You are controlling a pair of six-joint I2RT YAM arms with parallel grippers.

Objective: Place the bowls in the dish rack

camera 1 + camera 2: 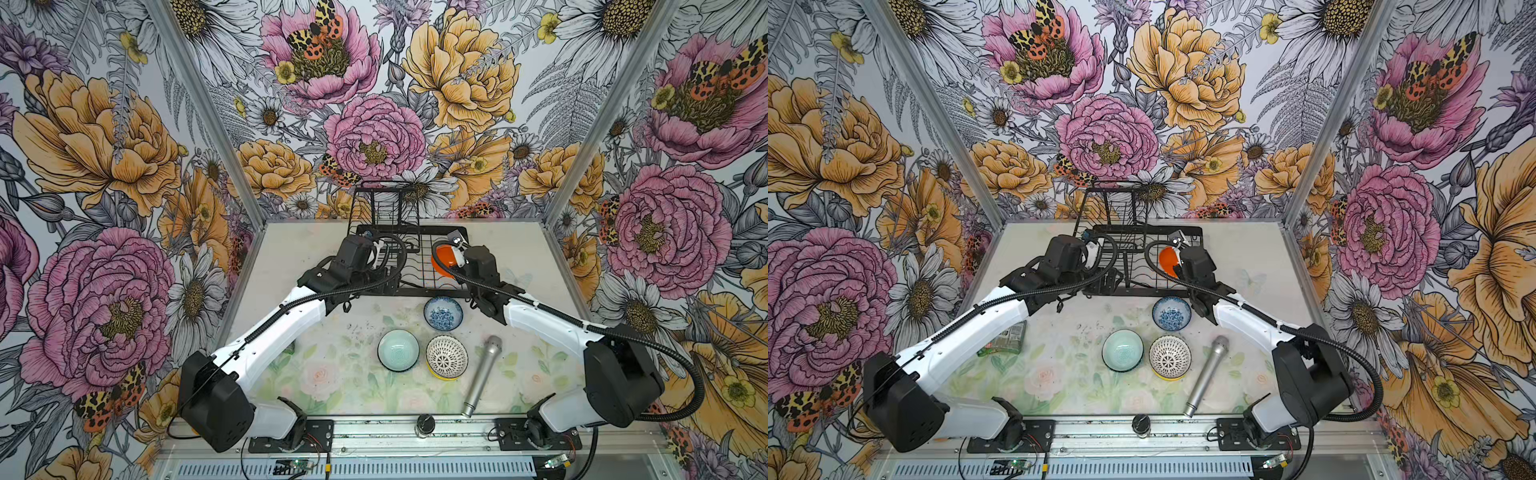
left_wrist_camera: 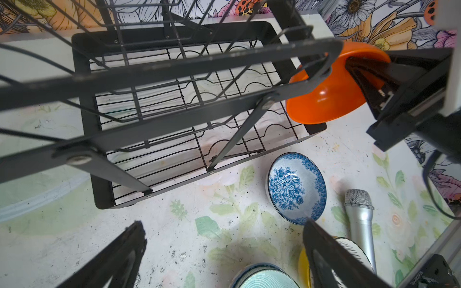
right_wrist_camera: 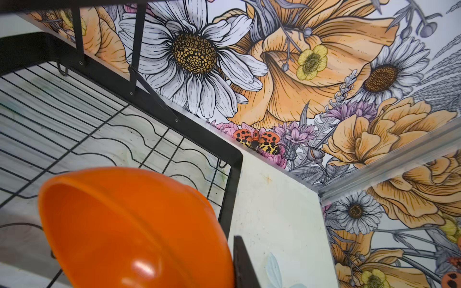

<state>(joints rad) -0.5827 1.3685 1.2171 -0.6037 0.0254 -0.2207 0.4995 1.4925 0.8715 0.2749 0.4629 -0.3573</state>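
Both arms have long white shells and chunky black joints. The left arm [image 1: 291, 322] and the right arm [image 1: 540, 328] each carry a black ribbed cable [image 1: 699, 384] that runs along the outside. A big black box [image 1: 216, 395] sits at each elbow. The base plates [image 1: 320, 436] are black with small screws, and thin red wires poke out. The left gripper [image 2: 223, 222] has flat, black, pointed fingers [image 2: 119, 256].

Orange bowl [image 1: 441, 261] aslant over black rack [image 1: 415, 227]; floral bowl [image 1: 443, 313], teal bowl [image 1: 398, 350], lattice bowl [image 1: 446, 357] upright nearby.

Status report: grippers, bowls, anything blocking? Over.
Right gripper shut on orange bowl, tilted at dish rack's right end. Left gripper open, empty. Floral bowl, teal bowl, lattice bowl on table. Microphone clear of rack.
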